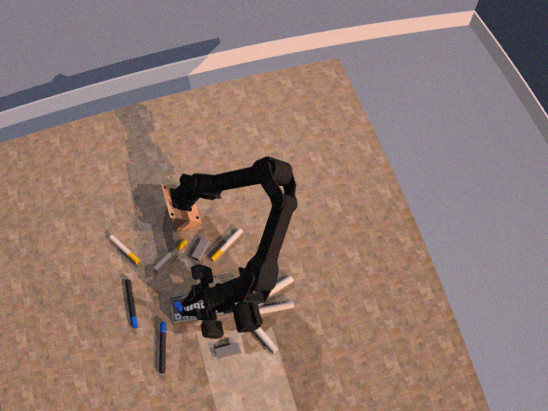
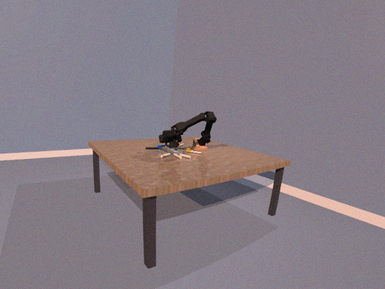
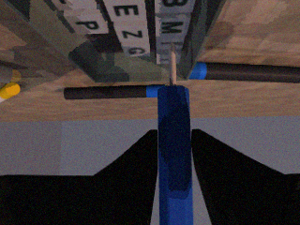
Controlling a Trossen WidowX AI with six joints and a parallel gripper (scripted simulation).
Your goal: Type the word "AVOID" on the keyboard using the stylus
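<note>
Wrist view: pinching blue stylus point(image 1: 178, 306) point(image 2: 166, 144) point(image 3: 174, 141) in jaws, at keyboard point(image 1: 174, 305) point(image 2: 168, 150) point(image 3: 114, 72) end toward desk point(image 1: 354, 265) point(image 2: 124, 158) point(image 3: 94, 110) edge. Press straight down.

Plain grey-blue walls point(image 1: 265, 21) point(image 2: 264, 77) meet a blue-grey floor point(image 1: 420, 110) point(image 2: 77, 224) along a pale pinkish baseboard point(image 1: 336, 40) point(image 2: 335, 205). A square wood-topped table point(image 1: 331, 265) point(image 2: 217, 174) stands on dark legs point(image 2: 149, 230), casting shadows below.
</note>
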